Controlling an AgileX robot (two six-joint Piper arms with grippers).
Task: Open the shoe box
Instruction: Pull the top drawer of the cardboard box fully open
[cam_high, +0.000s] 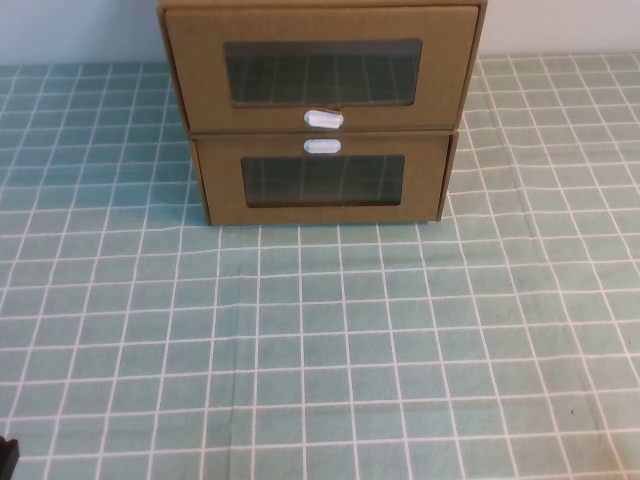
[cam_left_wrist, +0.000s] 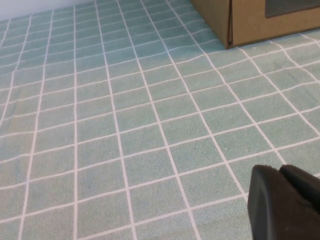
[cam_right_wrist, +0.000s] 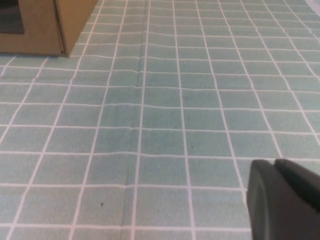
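Cloth (cam_high: 320, 400) in green checks covers the near part of the table, with nothing standing on it. The left gripper (cam_left_wrist: 280, 172) hangs low over this cloth on the robot's left side, and its two dark fingers are pressed together on nothing. The right gripper (cam_right_wrist: 275, 165) hangs the same way on the right side, also clenched and empty. Both are well apart from the boxes.

Two brown boxes stand stacked at the far middle of the table: the upper box (cam_high: 320, 70) rests on the lower box (cam_high: 325, 180), and both fronts are closed. Which one is meant, the pictures do not tell.

The main risk is probably at the two white tabs. The upper tab (cam_high: 323, 119) and the lower tab (cam_high: 322, 146) are small and sit just beside each other, so a gripper could catch the wrong one or push between them. A second risk is that the cardboard looks light. A pull on a tab may drag the whole stack over the cloth, or slide the upper box off, instead of opening a front. The fingers must also part before they arrive, or they will only bump the front.
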